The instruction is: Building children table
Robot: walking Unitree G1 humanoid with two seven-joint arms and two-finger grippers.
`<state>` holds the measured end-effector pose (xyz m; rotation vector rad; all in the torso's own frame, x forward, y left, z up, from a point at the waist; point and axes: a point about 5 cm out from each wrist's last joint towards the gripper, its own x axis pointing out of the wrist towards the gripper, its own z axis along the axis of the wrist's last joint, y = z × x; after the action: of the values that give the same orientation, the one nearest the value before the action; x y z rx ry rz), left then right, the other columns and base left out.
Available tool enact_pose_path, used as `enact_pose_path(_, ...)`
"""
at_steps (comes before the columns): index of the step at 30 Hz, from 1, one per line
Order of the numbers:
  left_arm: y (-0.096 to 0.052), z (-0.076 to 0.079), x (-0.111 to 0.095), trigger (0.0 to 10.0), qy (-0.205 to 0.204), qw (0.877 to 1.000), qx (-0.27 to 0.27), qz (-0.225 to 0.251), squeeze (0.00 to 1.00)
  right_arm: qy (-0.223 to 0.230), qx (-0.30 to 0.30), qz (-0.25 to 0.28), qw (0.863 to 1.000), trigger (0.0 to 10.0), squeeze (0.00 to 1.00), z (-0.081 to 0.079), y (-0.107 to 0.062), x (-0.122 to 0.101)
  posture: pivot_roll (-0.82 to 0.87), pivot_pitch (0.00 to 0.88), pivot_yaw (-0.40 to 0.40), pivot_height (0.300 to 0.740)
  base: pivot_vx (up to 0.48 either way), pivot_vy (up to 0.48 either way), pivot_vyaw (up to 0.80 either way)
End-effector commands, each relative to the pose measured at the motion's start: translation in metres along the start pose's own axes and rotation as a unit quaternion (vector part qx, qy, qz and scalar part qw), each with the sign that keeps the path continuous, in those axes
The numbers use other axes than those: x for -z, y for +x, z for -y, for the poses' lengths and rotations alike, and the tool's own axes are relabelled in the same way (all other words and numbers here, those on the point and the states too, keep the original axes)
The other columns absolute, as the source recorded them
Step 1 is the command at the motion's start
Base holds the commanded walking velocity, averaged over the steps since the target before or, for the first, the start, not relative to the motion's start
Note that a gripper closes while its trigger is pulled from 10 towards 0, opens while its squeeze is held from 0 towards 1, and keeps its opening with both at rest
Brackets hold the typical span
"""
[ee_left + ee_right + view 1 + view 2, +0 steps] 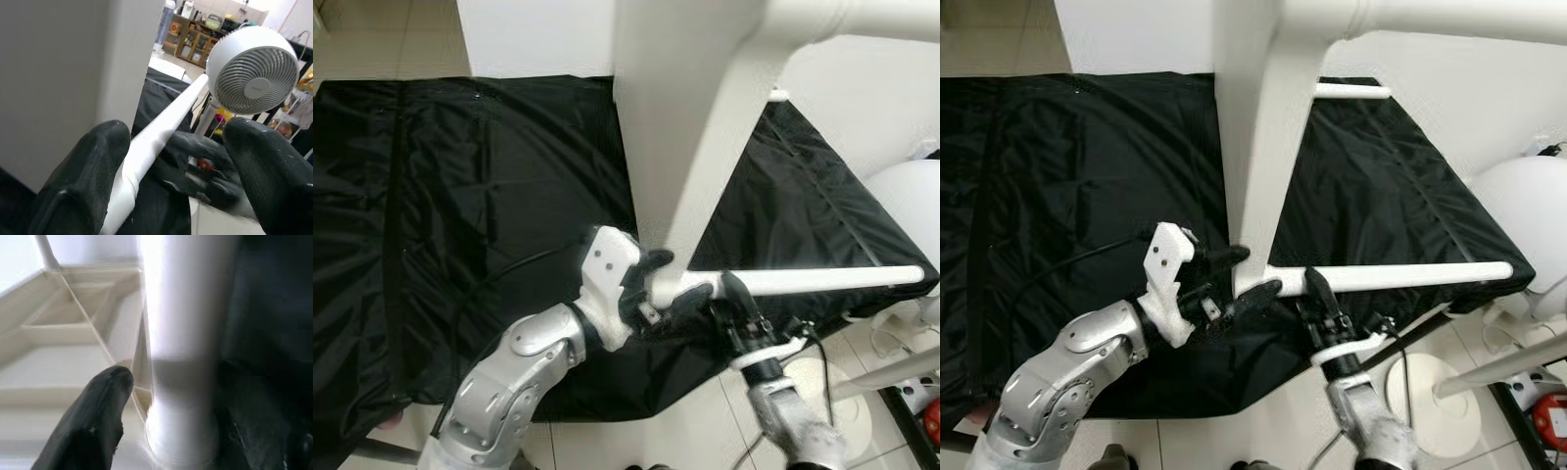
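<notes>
White plastic everywhere: the table top (1244, 147) stands on edge on the black sheet (460, 196), and the leg (1400, 276) sticks out sideways from its lower corner, over the sheet's front edge toward my right. That is my worry. The leg is long and held only at its root, so if it isn't fully seated in the socket, any twist from me could cock it or pop it loose. The upright top looks poorly braced, and a push could tip it. The fan (254, 71) stands just off the sheet, near the leg's free end, so a swing could clip it.

My left gripper (1239, 272) comes in from the left, elbow bent, fingers straddling the leg's base with room to spare, not pinching. My right gripper (1317, 304) reaches up from below, just beside the left; whether it's gripping, I can't tell.
</notes>
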<state>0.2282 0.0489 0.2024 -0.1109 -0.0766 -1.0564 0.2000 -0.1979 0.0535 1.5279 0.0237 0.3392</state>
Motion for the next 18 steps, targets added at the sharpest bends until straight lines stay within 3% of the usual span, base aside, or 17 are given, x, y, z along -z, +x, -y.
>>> enact_pose_path(1, -0.002, -0.003, -0.004, 10.0, 0.002, 1.0, -0.014, 0.006, 0.0, 0.007, 0.019, -0.003, 1.0, 10.0, 0.0, 0.005, -0.012, 0.003, 0.04, 0.164, -0.1, 0.74, 0.0, 0.0, 0.0)
enact_pose_path(2, -0.002, -0.003, -0.004, 10.0, 0.002, 1.0, -0.014, 0.006, 0.0, 0.007, 0.019, -0.003, 1.0, 10.0, 0.0, 0.005, -0.012, 0.003, 0.04, 0.164, -0.1, 0.74, 0.0, 0.0, 0.0)
enact_pose_path(3, -0.003, -0.005, -0.003, 10.0, 0.004, 1.0, -0.016, 0.002, 0.0, -0.004, 0.013, -0.008, 1.0, 10.0, 0.0, 0.002, -0.026, -0.002, 0.05, 0.169, -0.091, 0.74, 0.0, 0.0, 0.0)
enact_pose_path(12, -0.007, -0.008, -0.005, 10.0, 0.004, 1.0, -0.017, -0.001, 0.0, -0.027, 0.016, -0.014, 0.999, 10.0, 0.0, 0.0, -0.054, -0.002, 0.05, 0.173, -0.073, 0.74, 0.0, 0.0, 0.0)
enact_pose_path(16, -0.008, -0.008, -0.004, 10.0, 0.004, 1.0, -0.017, -0.004, 0.0, -0.048, -0.002, -0.02, 0.999, 10.0, 0.0, -0.008, -0.057, 0.0, 0.05, 0.172, -0.068, 0.74, 0.0, 0.0, 0.0)
enact_pose_path(18, -0.011, -0.009, -0.004, 10.0, 0.006, 1.0, -0.014, -0.01, 0.0, -0.086, -0.029, -0.033, 0.995, 10.0, 0.0, -0.021, -0.055, 0.0, 0.05, 0.169, -0.064, 0.74, 0.0, 0.0, 0.0)
